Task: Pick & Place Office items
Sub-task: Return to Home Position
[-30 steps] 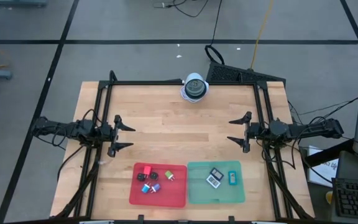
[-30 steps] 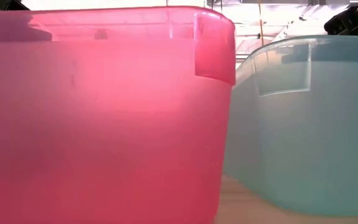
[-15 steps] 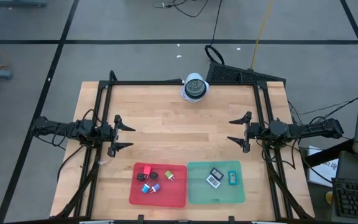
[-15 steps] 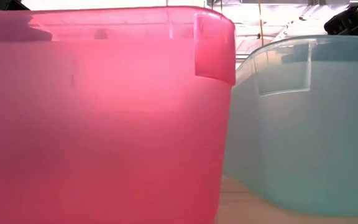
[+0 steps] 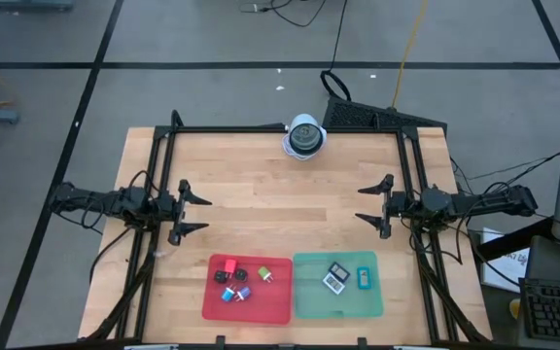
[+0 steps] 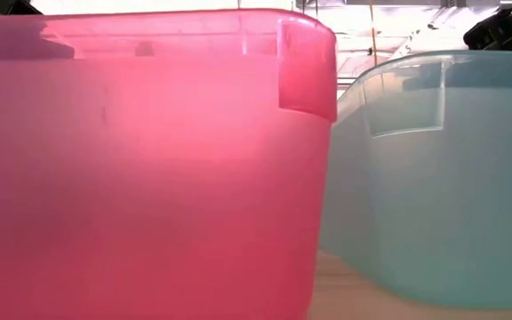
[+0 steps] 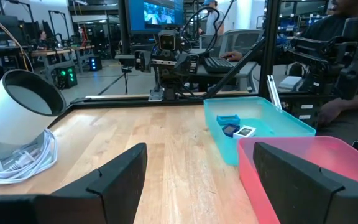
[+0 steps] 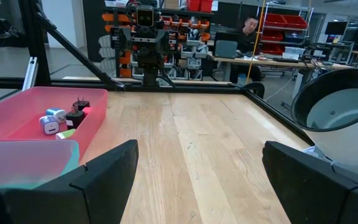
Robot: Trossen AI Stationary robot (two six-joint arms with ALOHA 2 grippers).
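Several small office items (image 5: 241,282) in red, black, green, blue and white lie in the red tray (image 5: 212,306) near the table's front edge. A dark square with a pale face (image 5: 334,278) and a teal piece (image 5: 365,279) lie in the green tray (image 5: 304,301) beside it. My left gripper (image 5: 196,215) stands open at the table's left side, level, above bare wood. My right gripper (image 5: 370,208) stands open at the right side, facing it. Neither touches anything.
A round white-and-grey domed object (image 5: 305,136) with a coiled white cord sits at the far edge's middle. Black frame rails (image 5: 158,185) run along the left, right and far sides. Bare wood (image 5: 285,209) lies between the grippers. A person (image 8: 248,26) sits beyond the table.
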